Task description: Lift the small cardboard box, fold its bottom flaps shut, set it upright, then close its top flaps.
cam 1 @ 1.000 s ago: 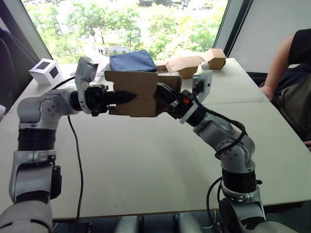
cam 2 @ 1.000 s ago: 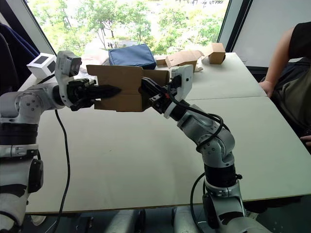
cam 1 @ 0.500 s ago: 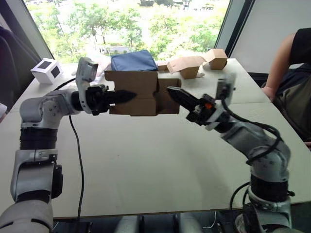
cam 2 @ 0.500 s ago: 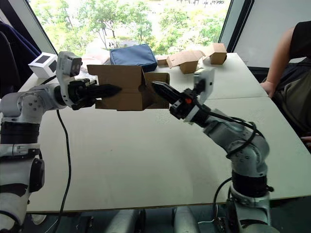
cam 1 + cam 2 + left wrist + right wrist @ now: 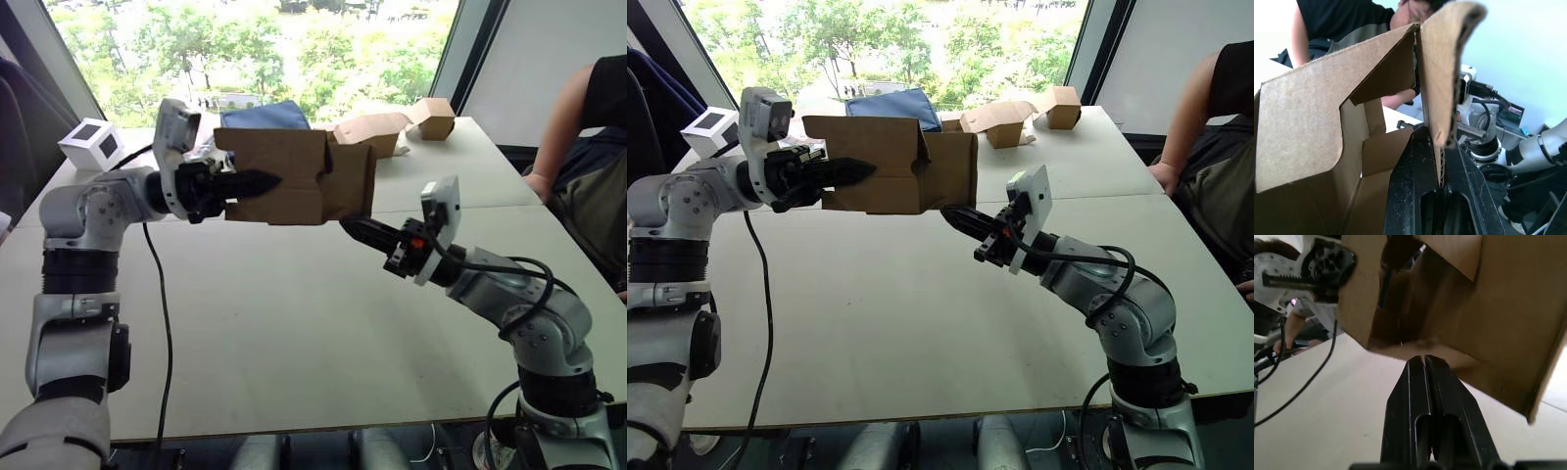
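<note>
Small cardboard box (image 5: 294, 176) aloft, wall pinched in left tool (image 5: 257, 182); closed, empty right tool (image 5: 355, 228) just beneath.

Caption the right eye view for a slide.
Left hand holds the small cardboard box aloft by one wall while the shut right hand points at its lower edge.

The box (image 5: 294, 176) in my left tool (image 5: 257, 182) is matt brown corrugated cardboard, its cut edges rough and fluted. My tool fingers (image 5: 1432, 401) are smooth black plastic with a slight sheen. The tabletop (image 5: 294, 323) is smooth, matt, pale. The far pouch (image 5: 269, 115) is navy cloth.
</note>
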Robot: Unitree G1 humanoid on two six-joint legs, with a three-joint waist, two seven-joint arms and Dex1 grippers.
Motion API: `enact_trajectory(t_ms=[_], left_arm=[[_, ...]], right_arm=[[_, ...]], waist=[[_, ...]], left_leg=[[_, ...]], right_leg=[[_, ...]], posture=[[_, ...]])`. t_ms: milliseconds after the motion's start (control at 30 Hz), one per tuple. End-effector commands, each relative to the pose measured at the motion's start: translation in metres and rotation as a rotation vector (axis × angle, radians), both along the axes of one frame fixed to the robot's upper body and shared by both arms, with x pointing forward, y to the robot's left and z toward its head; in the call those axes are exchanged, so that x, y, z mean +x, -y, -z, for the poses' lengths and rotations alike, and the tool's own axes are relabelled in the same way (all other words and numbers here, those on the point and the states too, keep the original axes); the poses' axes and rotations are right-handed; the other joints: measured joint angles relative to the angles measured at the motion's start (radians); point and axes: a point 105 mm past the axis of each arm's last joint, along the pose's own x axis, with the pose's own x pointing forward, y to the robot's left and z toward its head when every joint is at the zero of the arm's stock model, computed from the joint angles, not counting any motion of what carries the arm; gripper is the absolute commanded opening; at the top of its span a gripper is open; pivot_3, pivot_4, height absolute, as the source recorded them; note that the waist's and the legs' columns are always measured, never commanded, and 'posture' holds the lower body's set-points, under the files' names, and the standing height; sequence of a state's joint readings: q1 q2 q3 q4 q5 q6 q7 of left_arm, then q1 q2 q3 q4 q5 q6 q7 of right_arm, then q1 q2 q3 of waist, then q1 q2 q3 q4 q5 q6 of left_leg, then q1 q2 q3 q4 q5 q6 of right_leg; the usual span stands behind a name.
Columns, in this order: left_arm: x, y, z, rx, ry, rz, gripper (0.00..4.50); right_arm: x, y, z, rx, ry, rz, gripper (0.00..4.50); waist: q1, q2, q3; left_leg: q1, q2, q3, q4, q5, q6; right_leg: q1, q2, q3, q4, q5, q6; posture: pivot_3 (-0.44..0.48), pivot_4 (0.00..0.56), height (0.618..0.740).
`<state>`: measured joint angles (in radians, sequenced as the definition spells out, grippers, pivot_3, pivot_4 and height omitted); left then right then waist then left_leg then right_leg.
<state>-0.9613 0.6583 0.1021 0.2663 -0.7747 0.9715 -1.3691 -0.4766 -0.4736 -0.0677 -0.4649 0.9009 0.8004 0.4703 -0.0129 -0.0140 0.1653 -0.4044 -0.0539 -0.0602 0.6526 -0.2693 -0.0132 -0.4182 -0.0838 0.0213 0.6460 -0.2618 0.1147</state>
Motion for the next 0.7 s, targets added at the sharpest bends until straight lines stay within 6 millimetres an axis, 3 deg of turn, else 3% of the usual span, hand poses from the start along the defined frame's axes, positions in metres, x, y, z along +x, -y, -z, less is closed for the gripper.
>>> enact_trajectory(t_ms=[33,467,567,700], left_arm=[[-0.008,-0.001,-0.009,-0.007,0.036,0.009,0.0],[-0.013,-0.001,-0.004,-0.006,0.022,-0.001,0.0],[-0.012,-0.002,-0.004,-0.007,0.025,-0.015,0.0],[-0.013,-0.004,-0.006,-0.016,0.034,-0.025,0.0]], right_arm=[[-0.006,-0.004,-0.013,0.039,0.04,-0.045,0.03],[-0.009,-0.022,-0.013,0.047,0.043,-0.138,0.03],[-0.01,-0.011,-0.017,0.035,0.053,-0.141,0.03],[-0.003,0.03,-0.039,0.134,0.037,-0.09,0.03]], waist=[[0.0,0.0,0.0],[-0.002,0.0,0.0],[-0.001,0.0,0.0],[0.0,0.0,0.0]], left_leg=[[0.0,0.0,0.0,0.0,0.0,0.0],[0.0,0.0,0.0,0.0,0.0,0.0],[0.0,0.0,0.0,0.0,0.0,0.0],[0.0,-0.001,0.0,0.001,0.0,0.0]], right_leg=[[0.0,0.0,0.0,0.0,0.0,0.0],[-0.001,0.0,0.0,0.001,0.0,0.0],[-0.001,0.0,0.0,0.001,0.0,0.0],[-0.001,-0.001,0.0,0.001,0.0,0.0]], posture=[[0.0,0.15,0.74],[0.0,0.15,0.74],[0.0,0.15,0.74],[0.0,0.15,0.74]])
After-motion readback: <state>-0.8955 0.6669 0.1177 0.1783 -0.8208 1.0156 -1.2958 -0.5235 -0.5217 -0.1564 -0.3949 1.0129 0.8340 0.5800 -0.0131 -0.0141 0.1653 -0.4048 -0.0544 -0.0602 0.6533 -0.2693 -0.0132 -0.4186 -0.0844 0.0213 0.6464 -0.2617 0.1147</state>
